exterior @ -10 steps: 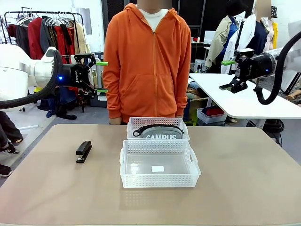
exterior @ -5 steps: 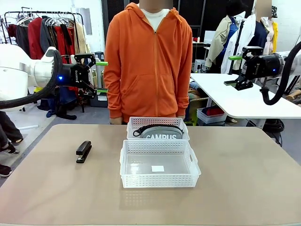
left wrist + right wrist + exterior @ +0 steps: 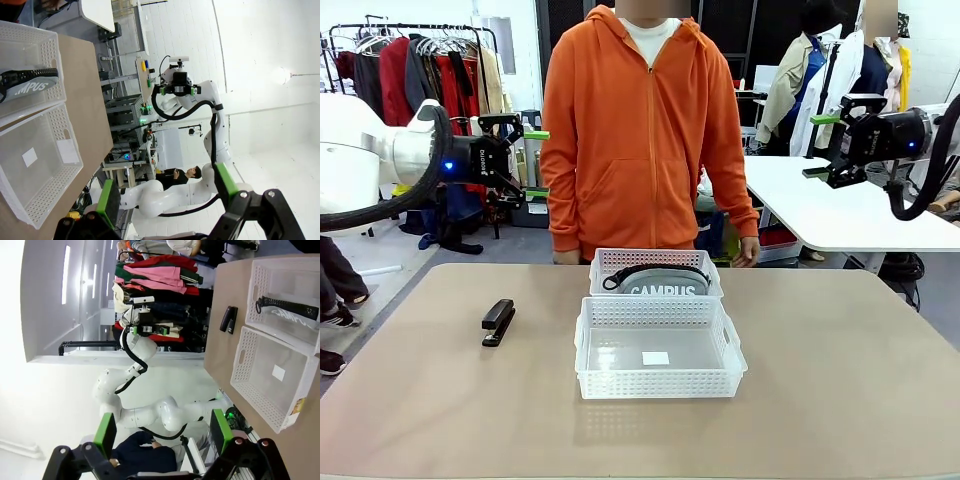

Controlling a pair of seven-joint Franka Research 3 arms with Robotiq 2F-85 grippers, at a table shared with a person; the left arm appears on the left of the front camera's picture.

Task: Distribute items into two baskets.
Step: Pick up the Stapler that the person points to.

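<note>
The grey "CAMPUS" pouch [image 3: 656, 282] lies in the far basket [image 3: 656, 262], close to the person. The near, larger basket [image 3: 659, 385] holds just a small white label on its floor. A black stapler [image 3: 498, 322] rests on the table to the left of the baskets. My left gripper [image 3: 535, 163] hangs open, high at the left, well above the stapler. High at the right, my right gripper [image 3: 825, 145] is open as well, with nothing in it. The left wrist view shows the pouch [image 3: 27, 84] and the near basket [image 3: 40, 165]; the right wrist view shows the stapler [image 3: 229, 320] and both baskets.
A person in an orange hoodie [image 3: 635, 130] stands at the far edge, one hand [image 3: 748, 250] down beside the far basket. A white side table [image 3: 840, 215] stands behind on the right. The brown tabletop [image 3: 840, 370] is bare at right and front.
My right gripper has drawn back toward the right and slightly up. The person's hand has moved out to the right of the far basket. The left arm is unmoved.
</note>
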